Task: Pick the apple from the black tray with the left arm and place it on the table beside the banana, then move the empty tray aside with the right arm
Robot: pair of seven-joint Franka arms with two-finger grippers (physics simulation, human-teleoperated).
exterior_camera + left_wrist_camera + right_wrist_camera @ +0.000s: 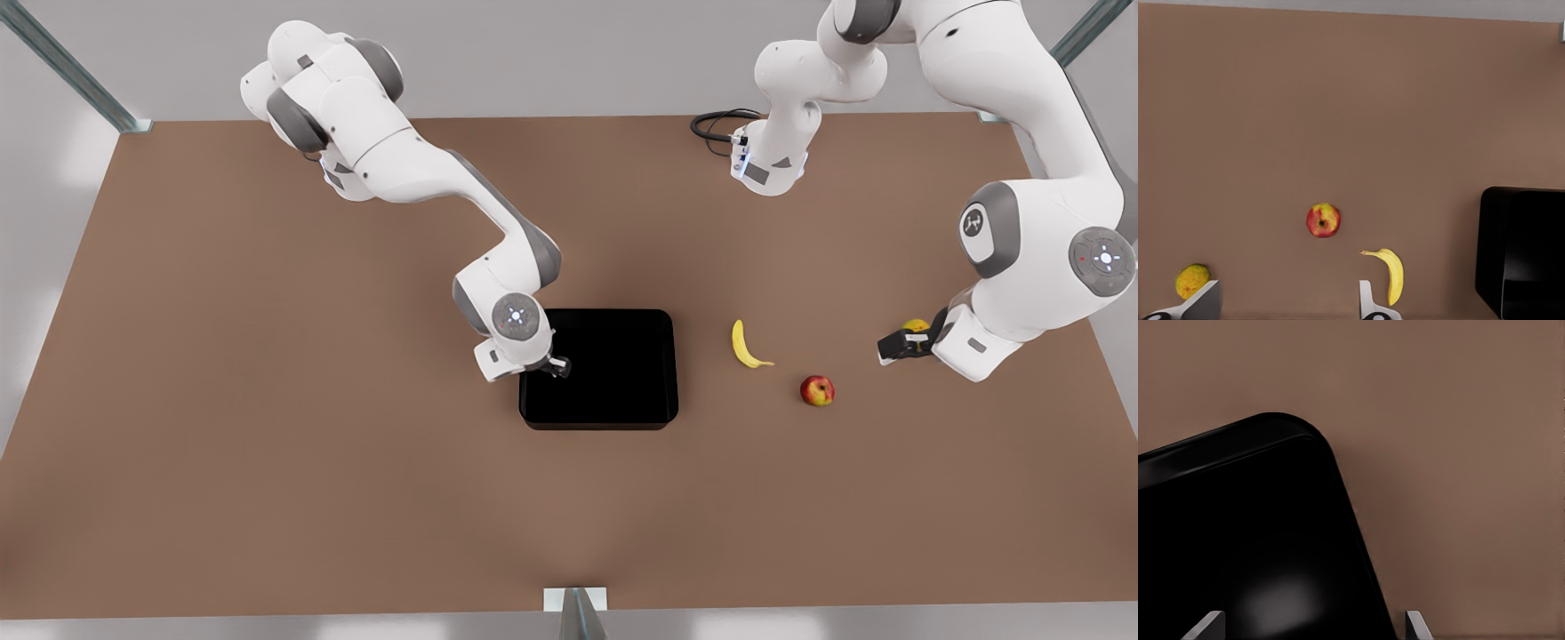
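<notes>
The apple (817,390) (1323,220) lies on the table (267,356), just toward the front view's right of the banana (745,345) (1394,275). The black tray (622,373) (1525,253) (1258,540) stands empty at the table's middle. My left gripper (898,345) (1286,308) hangs open at the front view's right, apart from the apple and holding nothing. My right gripper (558,364) (1311,628) is open at the tray's edge on the front view's left, one finger over the tray's floor and the other over the table.
A dull yellow-green round fruit (916,325) (1193,280) sits on the table right beside my left gripper. A black cable loop (716,124) lies at the back near the arm's base. Bare brown tabletop stretches to the front view's left of the tray.
</notes>
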